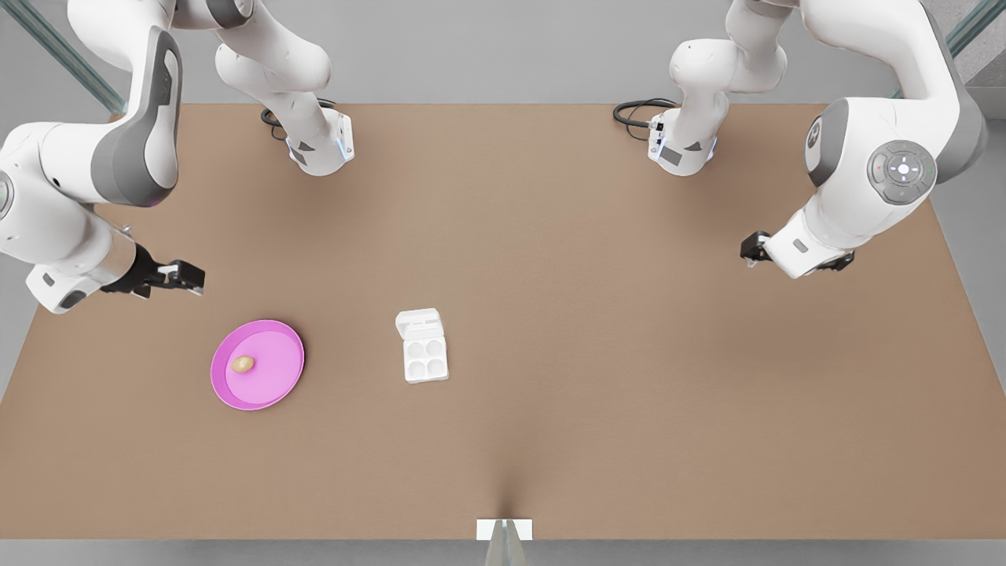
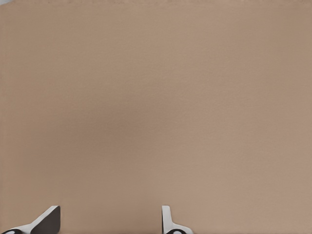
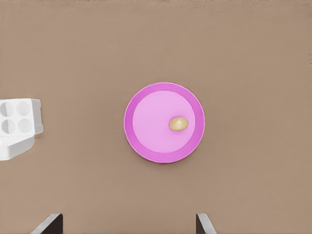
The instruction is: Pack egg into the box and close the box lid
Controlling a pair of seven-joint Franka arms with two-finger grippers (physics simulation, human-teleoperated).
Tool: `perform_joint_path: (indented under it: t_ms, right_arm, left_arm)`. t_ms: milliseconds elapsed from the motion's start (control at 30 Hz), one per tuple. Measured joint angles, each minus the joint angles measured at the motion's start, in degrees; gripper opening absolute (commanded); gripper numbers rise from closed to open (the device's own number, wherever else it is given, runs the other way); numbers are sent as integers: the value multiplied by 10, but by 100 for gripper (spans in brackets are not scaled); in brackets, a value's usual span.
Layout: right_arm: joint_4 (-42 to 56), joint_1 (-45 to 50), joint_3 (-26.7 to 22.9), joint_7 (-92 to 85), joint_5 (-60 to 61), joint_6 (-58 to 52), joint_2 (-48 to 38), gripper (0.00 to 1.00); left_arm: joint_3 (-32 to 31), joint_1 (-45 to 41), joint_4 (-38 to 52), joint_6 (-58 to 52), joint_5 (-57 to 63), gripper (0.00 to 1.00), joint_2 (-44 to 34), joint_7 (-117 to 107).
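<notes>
The tan egg (image 1: 243,364) (image 3: 179,124) lies on a round pink plate (image 1: 271,389) (image 3: 146,146) at the front view's left. The white box (image 1: 425,358) (image 3: 19,117) sits near the table's middle with its four cups bare. The box lid (image 1: 419,323) (image 3: 14,146) stands tilted open behind them. My right gripper (image 1: 182,275) (image 3: 127,225) hangs open above the table, behind and to the left of the plate. My left gripper (image 1: 754,250) (image 2: 108,222) waits open over bare table at the front view's right.
A brown tabletop (image 1: 629,354) spreads wide between the box and the left arm. Both arm bases (image 1: 322,149) (image 1: 680,149) stand at the back edge with black cables beside them. A small white bracket (image 1: 504,529) sits at the front edge.
</notes>
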Motion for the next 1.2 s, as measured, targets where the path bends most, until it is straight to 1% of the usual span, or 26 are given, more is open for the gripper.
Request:
perform_joint_path:
  t_ms: [133,467,567,667,967,1200]
  right_arm:
    - [-16,-4,0,-21,-10,29,38,100]
    - [-138,-30,0,-275,-23,222,139,100]
    - [-185,-30,0,-339,-26,285,147,100]
    - [-206,-36,0,-396,-29,337,161,100]
    - [-277,-42,0,-530,-48,454,174,100]
    - [-277,-43,0,-615,-55,516,193,100]
  left_arm:
    - [-1,-4,-1,4,0,100,1,2]
    - [-2,-4,-1,6,0,100,1,5]
    - [-2,-4,-1,7,0,100,2,6]
    - [-3,-4,-1,7,0,100,3,7]
    - [-4,-4,-2,7,0,100,4,8]
    - [-4,-4,-2,7,0,100,4,9]
